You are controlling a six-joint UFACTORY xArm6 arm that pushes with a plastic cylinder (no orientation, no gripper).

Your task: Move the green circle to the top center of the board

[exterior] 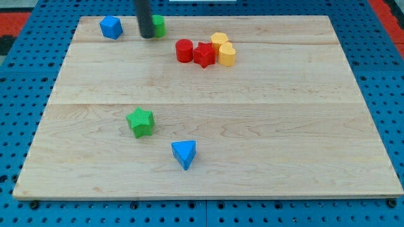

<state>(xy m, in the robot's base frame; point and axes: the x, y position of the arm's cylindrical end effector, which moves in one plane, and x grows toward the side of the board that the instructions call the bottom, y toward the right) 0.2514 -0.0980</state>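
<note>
Wood grain runs across the pale board [265,157], which lies on a blue pegboard surface [25,214]. Nearest the view's bottom, a little left of centre, sits a blue triangular block [184,153]. Just above it and further left is a green star [140,121], standing apart from the triangle.

Further up, right of centre, four blocks crowd together: a red cylinder [184,50] touching a red star [204,54], with a yellow heart-shaped block [226,55] at the star's right and another yellow block [219,40] — shape hard to make out — just behind it.

Along the board's top edge in the upper left of the frame sits a blue block [111,27], a cube. To its right is the green circle [158,25], partly hidden by the dark rod. My tip [146,36] rests against the circle's left side, between it and the blue block — a bare rod end, gripping nothing.
</note>
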